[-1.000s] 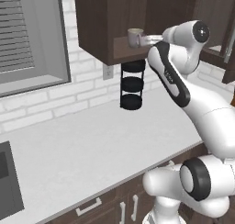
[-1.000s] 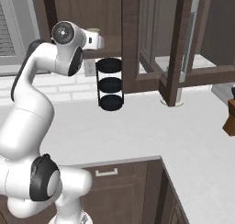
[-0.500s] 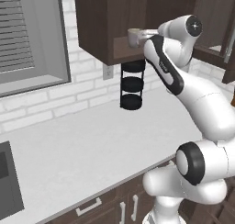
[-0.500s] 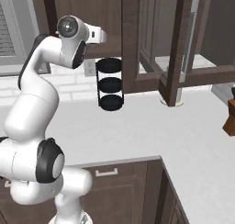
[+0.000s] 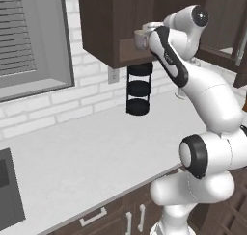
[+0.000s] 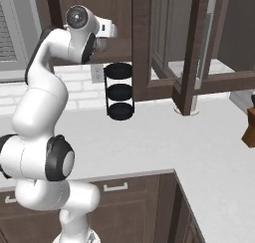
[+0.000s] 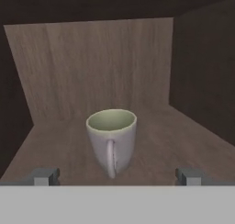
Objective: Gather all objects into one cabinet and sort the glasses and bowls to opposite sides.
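Note:
A pale grey-beige mug stands upright on the shelf of the dark brown wall cabinet, its handle turned toward the hand. My gripper is open, just in front of the mug, with one fingertip wide on each side and nothing between them. From the left base view the mug sits at the front of the cabinet shelf, right by my hand. In the right base view my hand reaches into the cabinet. The glasses and bowls are out of view.
A black three-tier stand sits on the white counter under the cabinet. A glass-paned door hangs open to the right. A sink lies at the far left, and a brown object at the right edge.
The arm's upper joints have risen and the hand has come closer to the mug on the shelf. The gripper has stayed open and the mug has not moved.

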